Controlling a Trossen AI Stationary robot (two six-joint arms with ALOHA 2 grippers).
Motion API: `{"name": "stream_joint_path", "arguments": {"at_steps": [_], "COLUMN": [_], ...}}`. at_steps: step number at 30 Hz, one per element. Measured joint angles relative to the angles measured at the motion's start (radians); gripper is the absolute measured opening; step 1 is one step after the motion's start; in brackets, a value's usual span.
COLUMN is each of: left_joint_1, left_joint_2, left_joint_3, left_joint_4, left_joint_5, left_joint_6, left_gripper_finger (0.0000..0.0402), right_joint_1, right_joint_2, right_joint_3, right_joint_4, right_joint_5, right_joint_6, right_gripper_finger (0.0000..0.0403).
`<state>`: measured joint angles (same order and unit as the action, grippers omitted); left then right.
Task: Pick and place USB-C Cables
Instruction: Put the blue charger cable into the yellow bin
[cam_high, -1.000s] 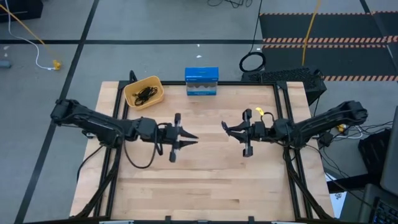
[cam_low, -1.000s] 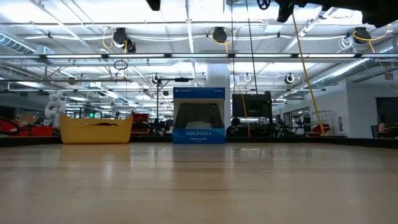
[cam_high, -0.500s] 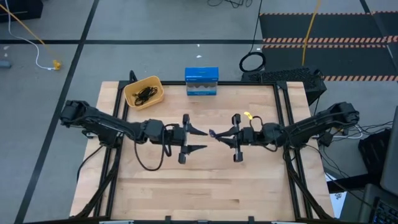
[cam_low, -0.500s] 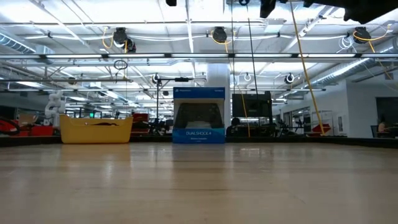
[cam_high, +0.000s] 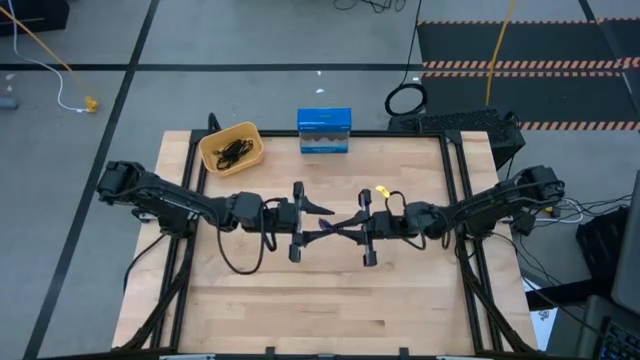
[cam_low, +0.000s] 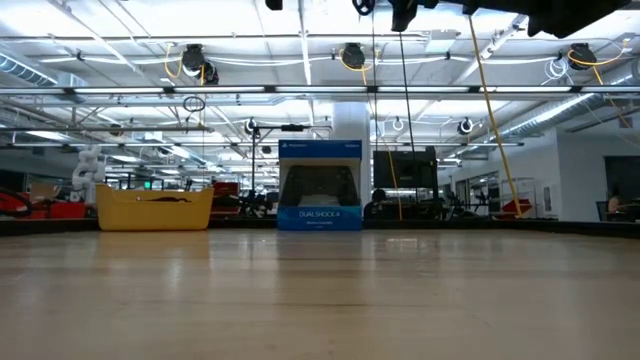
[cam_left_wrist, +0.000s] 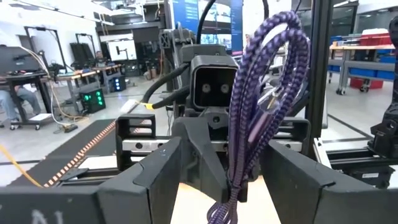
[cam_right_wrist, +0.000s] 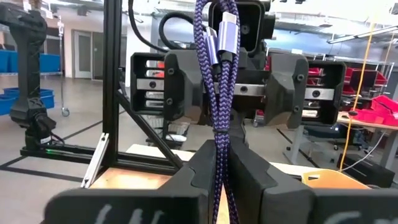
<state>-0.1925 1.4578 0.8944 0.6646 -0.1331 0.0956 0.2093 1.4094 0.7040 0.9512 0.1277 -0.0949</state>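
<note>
Fingers of the right gripper (cam_high: 345, 222) are closed on the purple cable (cam_high: 333, 229), which hangs between the two arms above mid-table in the high view; the left gripper (cam_high: 318, 221) faces it tip to tip with fingers spread wide, one prong either side of the cable, not yet closed. Behind the left arm, at the table's far left corner, a yellow bin (cam_high: 231, 147) holds two black cables (cam_high: 232, 151); a blue box (cam_high: 324, 131) stands at the far edge, beyond both grippers. Low view: both arms show only as dark shapes along the upper edge; the yellow bin (cam_low: 154, 207) and the blue box (cam_low: 320, 186) stand at the far side of the table (cam_low: 320, 300). Left wrist view: the purple cable (cam_left_wrist: 261, 99), a braided loop with a silver plug, stands upright between this arm's parted fingers (cam_left_wrist: 155, 174), with clear gaps on either side; the right gripper sits straight behind it. Right wrist view: this arm's fingers (cam_right_wrist: 199, 171) are pressed together on the bundle's waist, the purple cable (cam_right_wrist: 217, 68) rising above them, the left gripper open just beyond.
</note>
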Motion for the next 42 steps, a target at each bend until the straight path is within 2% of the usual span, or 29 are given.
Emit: {"name": "stream_joint_path", "arguments": {"at_steps": [9, 19, 30, 33, 38, 42], "left_joint_1": [0.0, 0.0, 0.0, 0.001, 0.0, 0.0], "left_joint_2": [0.0, 0.0, 0.0, 0.0, 0.0, 0.0], "left_joint_3": [0.0, 0.0, 0.0, 0.0, 0.0, 0.0], "left_joint_4": [0.0, 0.0, 0.002, 0.002, 0.001, 0.0], "left_joint_5": [-0.001, 0.015, 0.07, 0.08, 0.082, 0.085], "left_joint_6": [0.003, 0.005, 0.032, 0.034, 0.033, 0.033], "left_gripper_finger": [0.0204, 0.0103, 0.0022, 0.0018, 0.0033, 0.0033], "right_joint_1": [0.0, -0.002, -0.007, -0.006, -0.006, -0.006], "right_joint_2": [0.0, 0.0, 0.0, 0.0, 0.0, -0.001], "right_joint_3": [0.0, 0.0, 0.0, 0.0, 0.0, 0.0], "right_joint_4": [0.009, 0.01, 0.01, 0.01, 0.01, 0.01], "right_joint_5": [0.005, 0.009, 0.005, 0.002, 0.002, 0.003], "right_joint_6": [0.0, 0.0, 0.003, 0.002, -0.003, 0.002], "right_gripper_finger": [0.0027, 0.0027, 0.0027, 0.0027, 0.0028, 0.0041]}}
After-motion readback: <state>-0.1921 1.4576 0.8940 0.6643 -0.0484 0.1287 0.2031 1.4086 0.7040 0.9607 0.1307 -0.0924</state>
